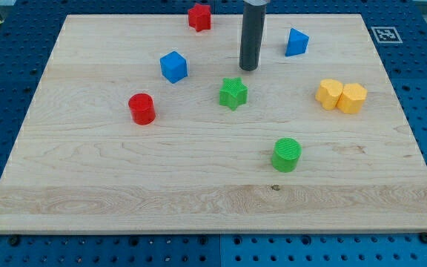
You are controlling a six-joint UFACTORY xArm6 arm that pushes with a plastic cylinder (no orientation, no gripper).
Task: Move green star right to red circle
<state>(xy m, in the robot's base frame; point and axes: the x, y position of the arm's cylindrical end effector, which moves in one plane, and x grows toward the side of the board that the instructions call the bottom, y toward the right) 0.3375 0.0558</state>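
The green star [233,93] sits near the middle of the wooden board. The red circle [142,108], a short cylinder, stands to the star's left, well apart from it. My tip [249,69] is just above and slightly right of the green star in the view, a small gap away, not touching it. The rod rises straight up out of the view's top.
A blue cube [173,67] lies above and between the star and the red circle. A red block [199,16] is at the top, a blue triangle [296,42] at the upper right, two yellow blocks [342,96] at the right, a green cylinder [287,154] below right.
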